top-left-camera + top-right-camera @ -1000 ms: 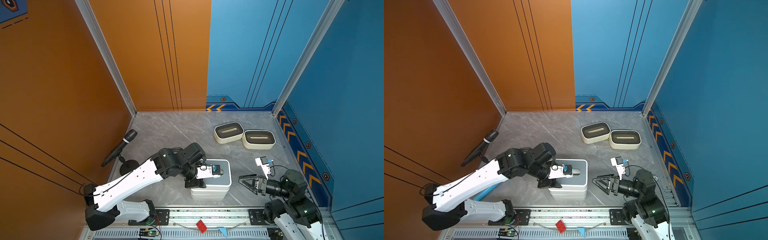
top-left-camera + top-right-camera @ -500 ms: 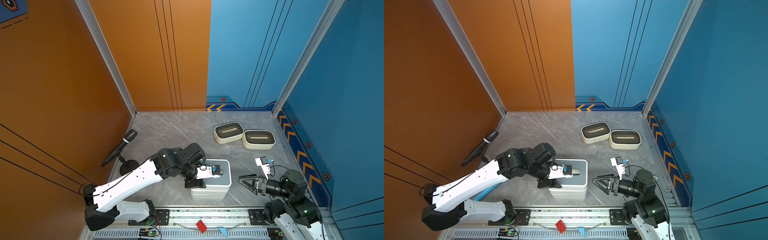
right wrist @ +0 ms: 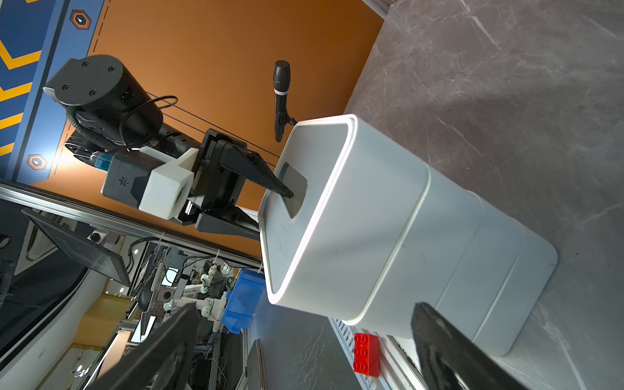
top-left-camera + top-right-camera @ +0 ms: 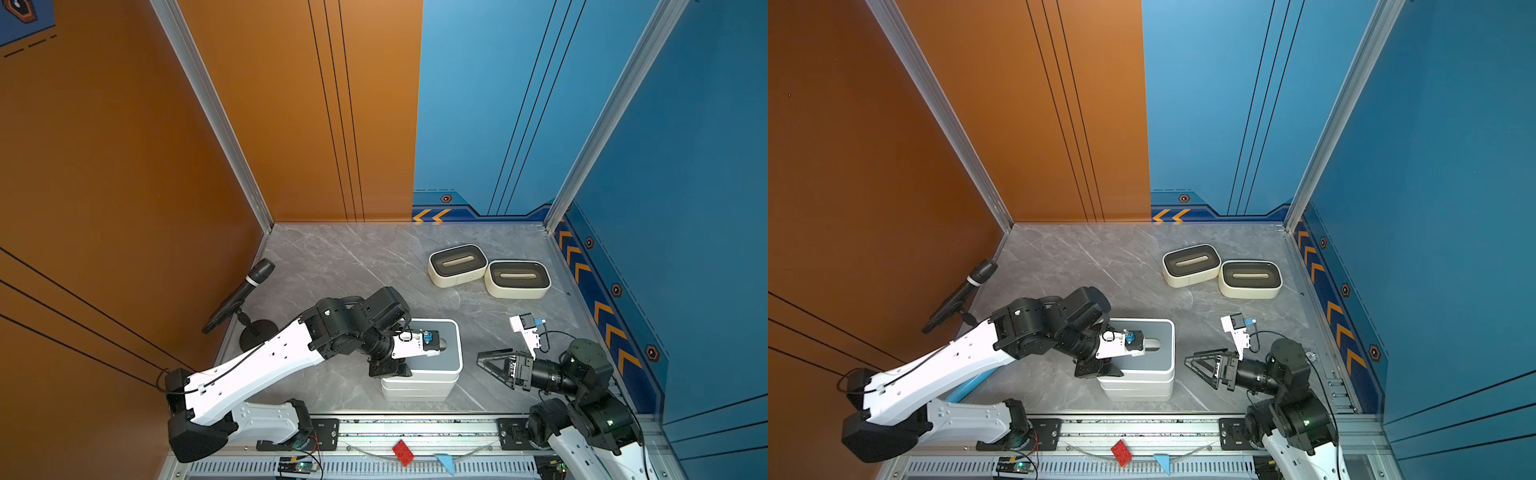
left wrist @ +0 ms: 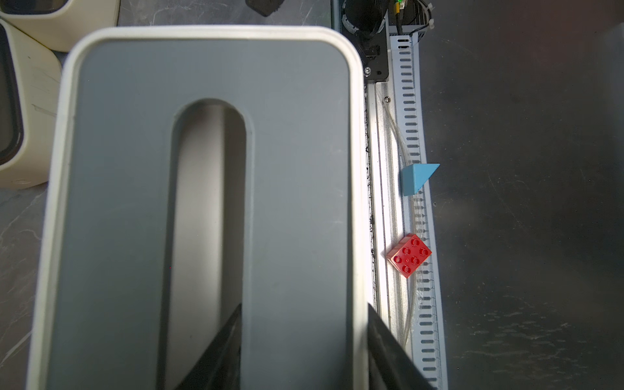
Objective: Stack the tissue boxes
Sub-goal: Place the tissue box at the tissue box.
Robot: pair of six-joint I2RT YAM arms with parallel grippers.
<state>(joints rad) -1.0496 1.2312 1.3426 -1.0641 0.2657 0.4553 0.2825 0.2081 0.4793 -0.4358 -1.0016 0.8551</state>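
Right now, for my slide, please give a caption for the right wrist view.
Left tool pinches the top tissue box of the white stack, one finger in its slot.
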